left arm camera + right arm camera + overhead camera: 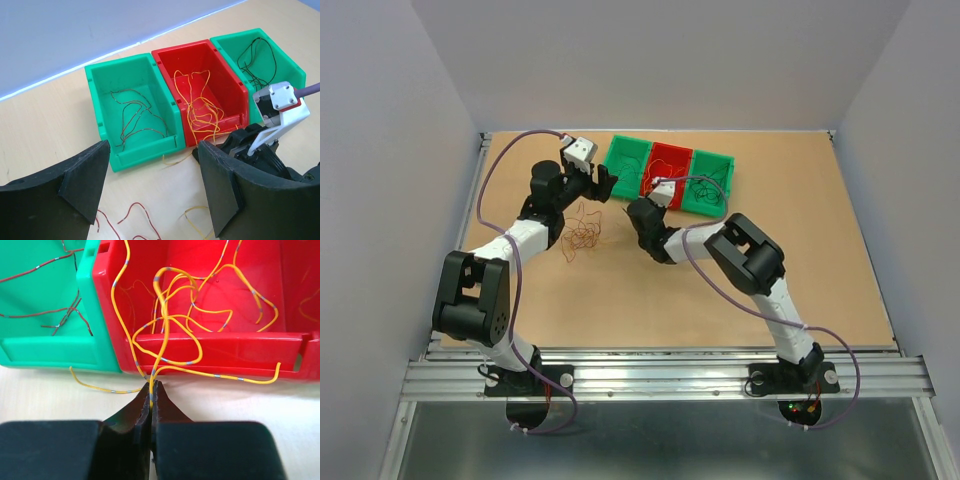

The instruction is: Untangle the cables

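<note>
Right jaws closed on one yellow wire (164, 340), pinched just at the 6 o'clock side of the red bin (220, 347). From the pinch the wire runs 6 to 12, up over the lip into the bin. I'd lift slowly, straight up, so its neighbours don't ride along. Left jaws wide open, empty, above the loose clump (584, 232) on the counter (640, 310), 8 o'clock of the bin.

Glossy red plastic bin (240, 347), glossy green plastic bin (50, 350), smooth yellow-coated cables (215, 375), matt wood-like table (620, 290)
</note>
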Robot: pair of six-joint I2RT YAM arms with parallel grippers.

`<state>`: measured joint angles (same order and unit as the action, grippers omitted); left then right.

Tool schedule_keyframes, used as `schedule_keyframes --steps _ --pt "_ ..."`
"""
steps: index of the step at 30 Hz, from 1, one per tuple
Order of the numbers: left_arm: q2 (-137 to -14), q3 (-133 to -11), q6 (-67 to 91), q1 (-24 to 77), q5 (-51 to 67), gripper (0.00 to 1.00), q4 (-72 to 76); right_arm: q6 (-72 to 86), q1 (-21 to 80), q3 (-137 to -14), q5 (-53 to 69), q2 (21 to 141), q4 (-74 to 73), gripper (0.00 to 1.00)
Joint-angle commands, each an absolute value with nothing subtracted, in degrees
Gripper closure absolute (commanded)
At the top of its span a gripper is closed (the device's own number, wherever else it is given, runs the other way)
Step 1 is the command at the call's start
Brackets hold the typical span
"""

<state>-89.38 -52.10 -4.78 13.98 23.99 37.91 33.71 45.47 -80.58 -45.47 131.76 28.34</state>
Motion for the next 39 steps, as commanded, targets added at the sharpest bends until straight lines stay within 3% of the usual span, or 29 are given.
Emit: schedule_keyframes --steps 1,7,12,24,30,39 --pt "-86.1 -51.9 -4.3 13.6 25.0 0.18 40.6 29.5 45.8 -77.4 -44.7 125.5 34.8 1.0" --pt "-86.0 -51.9 -4.3 13.6 25.3 0.18 40.6 25.8 44.7 -74.9 -38.8 119.2 34.1 1.0" --pt "-86.2 -52.0 -4.4 13.6 25.5 0.18 40.5 29.1 39.1 -74.6 -26.0 115.2 30.3 0.99" --pt "-86.9 -52.4 -4.6 13.6 25.2 0.18 40.4 37.6 28.1 -89.1 -5.0 125.9 18.7 0.99" --pt "-87.0 -52.5 -4.7 13.6 25.1 0.18 40.5 36.2 28.4 -91.1 -8.8 128.5 14.8 0.99" --pt "-86.7 -52.4 -4.7 13.6 25.7 0.18 40.3 30.4 32.3 -94.6 -26.0 128.1 4.1 0.99"
